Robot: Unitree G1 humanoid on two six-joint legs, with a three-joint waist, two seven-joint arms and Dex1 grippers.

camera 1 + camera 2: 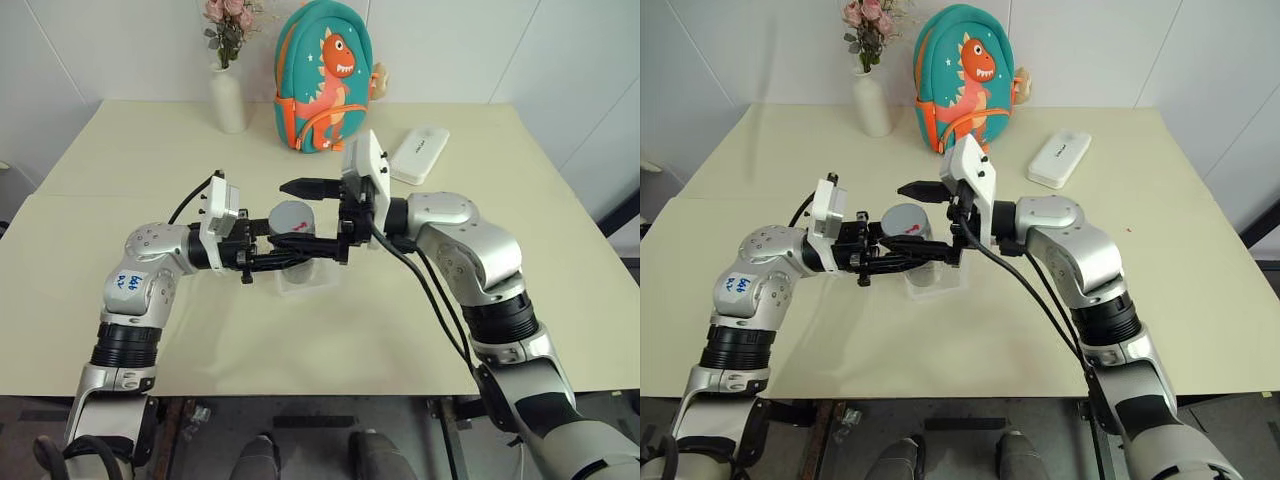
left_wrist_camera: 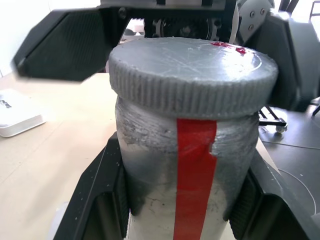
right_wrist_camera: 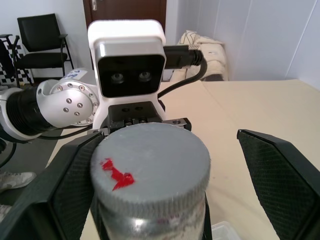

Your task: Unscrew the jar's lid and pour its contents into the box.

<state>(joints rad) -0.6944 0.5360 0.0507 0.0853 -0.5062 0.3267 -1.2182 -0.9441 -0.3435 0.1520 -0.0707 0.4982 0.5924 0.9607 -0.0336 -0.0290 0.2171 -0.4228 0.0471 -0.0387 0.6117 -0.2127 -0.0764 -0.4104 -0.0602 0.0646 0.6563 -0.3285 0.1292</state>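
My left gripper (image 1: 290, 252) is shut on the jar (image 2: 165, 170), a cloudy clear cylinder with a red stripe down its side. It holds the jar upright just above the box (image 1: 305, 280), a shallow clear tray at the middle of the table. The grey lid (image 1: 293, 220) with red marks on top sits on the jar. My right gripper (image 1: 305, 215) reaches in from the right and is open. Its two black fingers (image 3: 280, 170) stand on either side of the lid, one right up against it and the other with a gap to it. The contents are hidden.
At the back of the table (image 1: 120, 150) stand a white vase with flowers (image 1: 228, 95) and a teal dinosaur backpack (image 1: 323, 80). A white oblong case (image 1: 419, 153) lies at the back right.
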